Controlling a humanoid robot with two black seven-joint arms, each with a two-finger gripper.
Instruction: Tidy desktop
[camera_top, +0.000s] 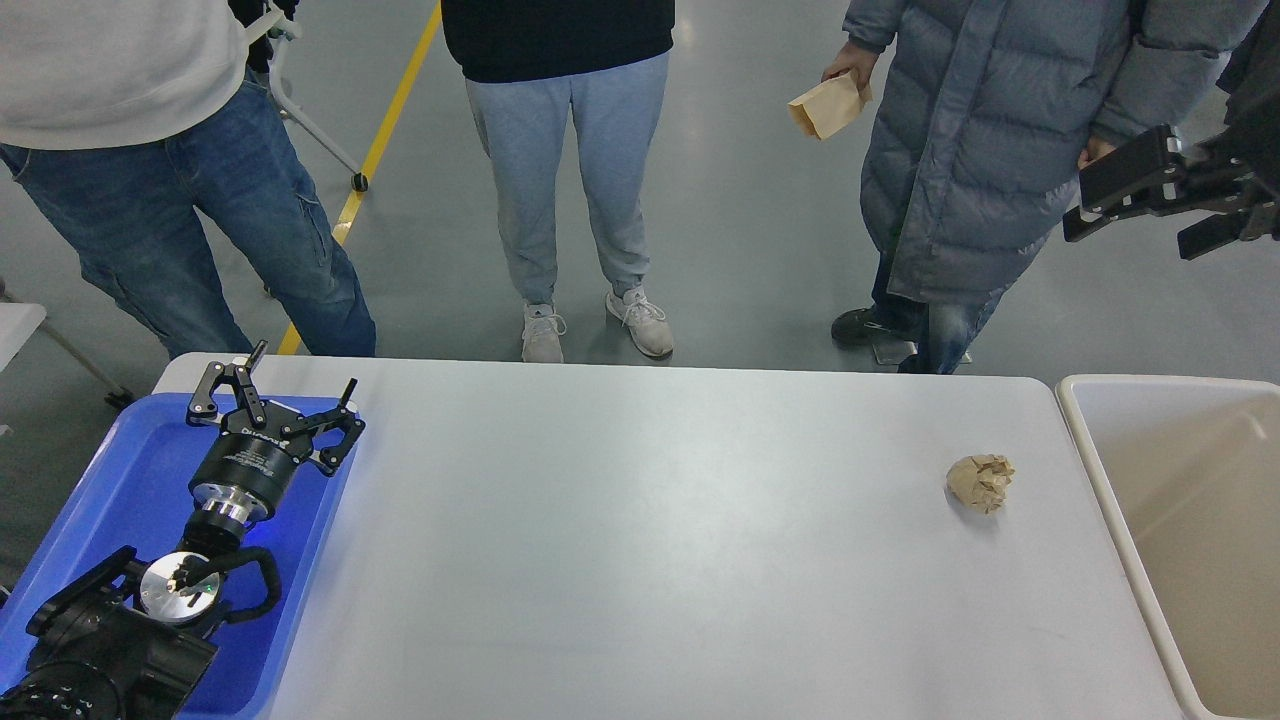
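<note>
The pale desk (640, 540) carries one crumpled paper ball (981, 482) near the beige bin (1180, 520). Left gripper (300, 385) hovers over the blue tray (110, 480), fingers spread — right gripper (1085, 212), raised high, fingers likewise spread, empty.

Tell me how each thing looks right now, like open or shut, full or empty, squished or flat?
left gripper: open, holding nothing, over the blue tray.
right gripper: raised at the right edge; open.
paper ball: crumpled, lying on the desktop.
desktop: bare except for the paper ball and the blue tray.
blue tray: nothing visible inside.
beige bin: open-topped, visible part empty.
paper bag: held in a bystander's hand.
</note>
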